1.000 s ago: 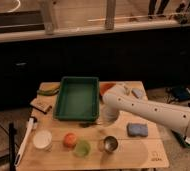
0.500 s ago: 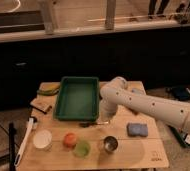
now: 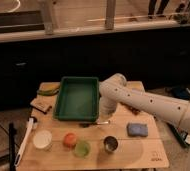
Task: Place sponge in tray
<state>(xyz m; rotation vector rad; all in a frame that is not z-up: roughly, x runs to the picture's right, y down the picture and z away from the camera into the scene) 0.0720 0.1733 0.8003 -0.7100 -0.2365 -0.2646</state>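
Note:
The blue-grey sponge (image 3: 137, 130) lies on the wooden table (image 3: 138, 155), right of centre, with nothing holding it. The deep green tray (image 3: 78, 98) stands at the back middle of the table, and its inside looks bare. My white arm (image 3: 153, 102) reaches in from the right, bends beside the tray's right rim and points down. The gripper (image 3: 99, 121) hangs low over the table just off the tray's front right corner, well left of the sponge and apart from it.
A banana (image 3: 48, 90) and a brown-and-white block (image 3: 40, 105) lie left of the tray. Along the front stand a white cup (image 3: 42, 139), an orange fruit (image 3: 69, 139), a green cup (image 3: 81, 148) and a metal cup (image 3: 110, 144). A white brush (image 3: 25, 141) lies at the left edge.
My arm has moved only a little, keeping the elbow up beside the tray and the gripper, now slightly higher, near the tray's front right corner. The sponge has not moved.

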